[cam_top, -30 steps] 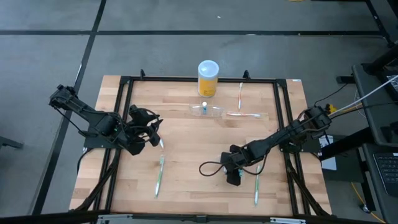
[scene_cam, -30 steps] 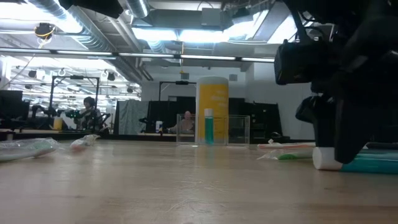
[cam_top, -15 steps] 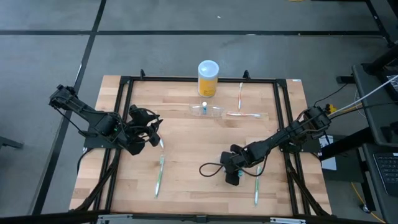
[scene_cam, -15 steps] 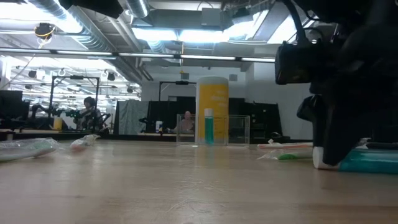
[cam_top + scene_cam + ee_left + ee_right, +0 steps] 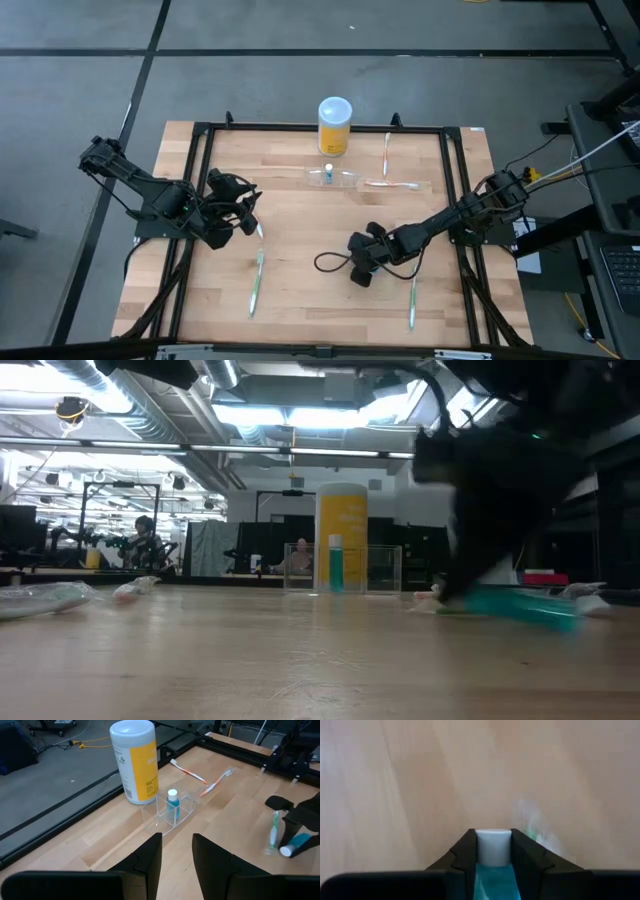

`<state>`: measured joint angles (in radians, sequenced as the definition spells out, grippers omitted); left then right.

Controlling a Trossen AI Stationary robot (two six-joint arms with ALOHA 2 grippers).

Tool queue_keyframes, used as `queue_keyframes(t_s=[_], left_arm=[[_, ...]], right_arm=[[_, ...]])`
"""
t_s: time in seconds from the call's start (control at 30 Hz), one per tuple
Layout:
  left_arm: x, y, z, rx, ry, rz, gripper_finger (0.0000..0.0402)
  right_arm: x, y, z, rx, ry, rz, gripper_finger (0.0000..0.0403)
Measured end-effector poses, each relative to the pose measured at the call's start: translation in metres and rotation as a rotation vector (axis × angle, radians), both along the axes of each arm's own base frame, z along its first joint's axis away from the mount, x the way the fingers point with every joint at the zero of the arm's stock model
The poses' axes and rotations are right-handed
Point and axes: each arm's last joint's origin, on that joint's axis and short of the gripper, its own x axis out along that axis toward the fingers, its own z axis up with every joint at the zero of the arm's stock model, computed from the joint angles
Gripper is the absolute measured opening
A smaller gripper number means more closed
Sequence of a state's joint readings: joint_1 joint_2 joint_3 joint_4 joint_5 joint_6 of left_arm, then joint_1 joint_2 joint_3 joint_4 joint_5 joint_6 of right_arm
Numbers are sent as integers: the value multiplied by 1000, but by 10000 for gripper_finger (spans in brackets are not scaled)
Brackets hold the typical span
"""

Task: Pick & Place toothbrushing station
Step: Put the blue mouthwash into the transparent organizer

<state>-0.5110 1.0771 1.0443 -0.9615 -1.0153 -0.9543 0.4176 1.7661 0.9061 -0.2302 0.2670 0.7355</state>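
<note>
The clear toothbrushing station (image 5: 333, 177) stands on the wood at the far middle with a small teal bottle in it; it also shows in the left wrist view (image 5: 167, 815) and the low view (image 5: 345, 570). My right gripper (image 5: 358, 272) is at the table's near middle, shut on a teal bottle with a white cap (image 5: 493, 847). My left gripper (image 5: 250, 216) hangs at the left, open and empty, its fingers (image 5: 150, 857) pointing toward the station. My right gripper pinches the bottle between its two fingers at the cap end; the white cap (image 5: 493, 851) sits between the fingertips and the teal body runs back along them. The fingers slant down toward the table. Whether the bottle is clear of the wood, I cannot tell.
A yellow white-lidded container (image 5: 334, 125) stands just behind the station. Two orange toothbrushes (image 5: 387, 152) (image 5: 392, 184) lie to its right. Green toothbrushes lie near left (image 5: 257, 283) and near right (image 5: 411, 300). A black frame (image 5: 200, 140) borders the table.
My right gripper has gone toward the table's left edge and a little toward the far edge, taking the teal bottle with it, away from the green toothbrush at the near right. It has closed on the bottle.
</note>
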Motion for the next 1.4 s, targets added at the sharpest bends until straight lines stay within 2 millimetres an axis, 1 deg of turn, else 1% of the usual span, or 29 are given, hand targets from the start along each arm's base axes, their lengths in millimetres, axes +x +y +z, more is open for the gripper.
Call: queue_keyframes(t_s=[0.07, 0.2, 0.33, 0.43, 0.5, 0.57, 0.63, 0.73, 0.87, 1.0, 1.07, 1.17, 1.33, 1.4], left_arm=[[0, 0, 0, -1, -1, 1, 104], [0, 0, 0, 2, -3, 3, 104], [0, 0, 0, 5, -2, 3, 104], [-2, -1, 0, 22, 2, -5, 104], [-4, -4, 1, 47, 6, -26, 104], [-7, -6, 3, 67, 5, -49, 104], [-11, -7, 6, 84, 1, -69, 104], [-18, -7, 10, 106, -9, -92, 104], [-23, -4, 13, 133, -15, -90, 104], [-26, -1, 14, 141, -10, -78, 104], [-25, 0, 14, 139, -6, -74, 104], [-24, 2, 14, 137, -2, -65, 104], [-23, 4, 14, 137, -1, -51, 104], [-23, 5, 14, 136, -1, -47, 104]], right_arm=[[11, -1, 15, -63, -68, 1, 94], [36, -6, 60, -215, -256, 5, 94], [49, -24, 92, -308, -410, -15, 94], [49, -42, 115, -338, -539, -5, 94], [47, -57, 129, -319, -648, 60, 94], [40, -75, 143, -275, -775, 119, 94], [31, -95, 150, -226, -888, 150, 94], [15, -123, 145, -162, -1032, 172, 94], [-8, -152, 130, -111, -1252, 188, 94], [-30, -176, 113, -161, -1415, 140, 94], [-36, -185, 103, -183, -1433, 121, 94], [-33, -196, 85, -178, -1360, 128, 94], [-19, -216, 67, -212, -1295, 163, 94], [-14, -227, 60, -226, -1300, 172, 94]])
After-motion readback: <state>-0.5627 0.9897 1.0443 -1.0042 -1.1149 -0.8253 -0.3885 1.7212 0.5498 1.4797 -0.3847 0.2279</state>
